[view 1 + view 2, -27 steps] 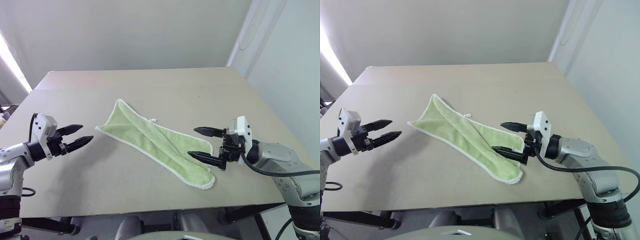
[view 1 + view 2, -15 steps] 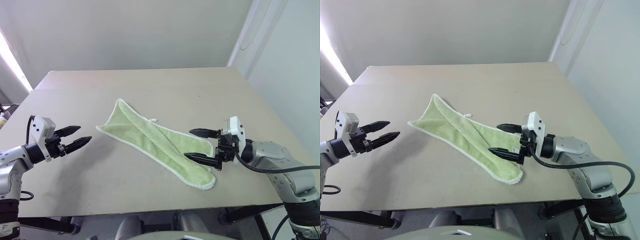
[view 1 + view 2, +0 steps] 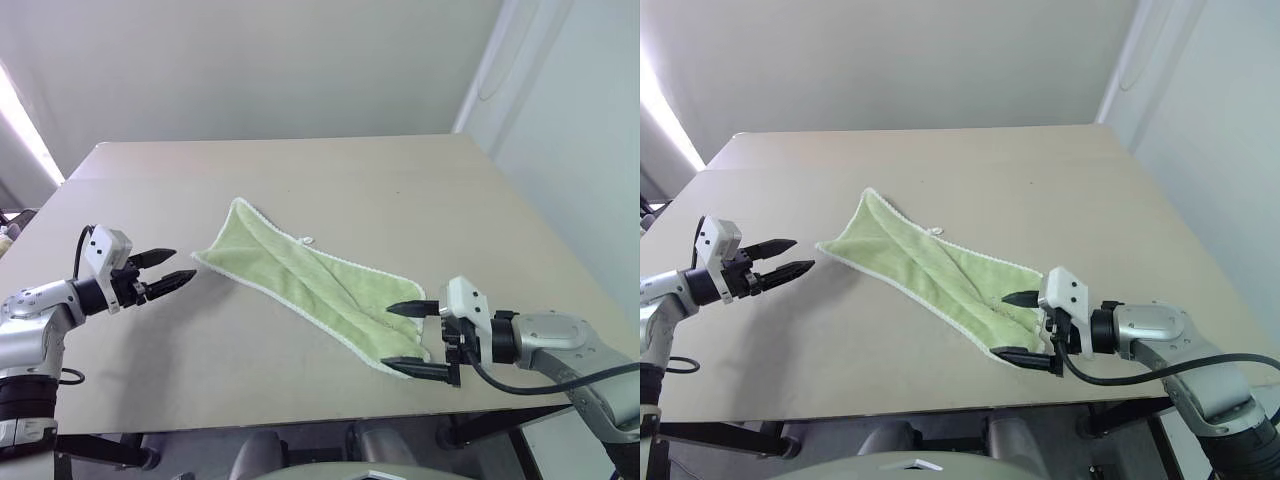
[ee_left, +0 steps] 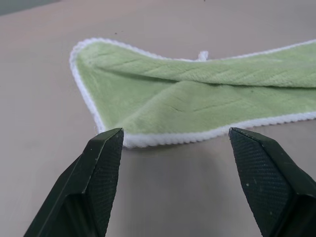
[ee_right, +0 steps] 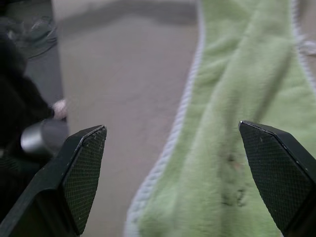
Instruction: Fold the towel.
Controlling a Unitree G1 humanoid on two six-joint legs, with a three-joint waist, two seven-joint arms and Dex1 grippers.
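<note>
Head view: the towel point(image 3: 305, 283) lies crumpled diagonally on the counter point(image 3: 400, 190), between the partly open left gripper point(image 3: 172, 269) and open right gripper point(image 3: 411, 339), both empty. Left wrist view: its fingers point(image 4: 101, 168) point at the towel's near edge. Right wrist view: spread fingers point(image 5: 84, 163) straddle the towel's end.

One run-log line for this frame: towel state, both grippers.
towel: lying loosely bunched on table, unheld | left gripper: partly open, facing far-left corner | right gripper: open at near-right end

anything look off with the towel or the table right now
The light green terry towel with white trim lies askew, diagonal across the beige table, bunched into a long crumpled strip with lengthwise creases rather than spread flat. Nothing looks spilled or damaged.
</note>
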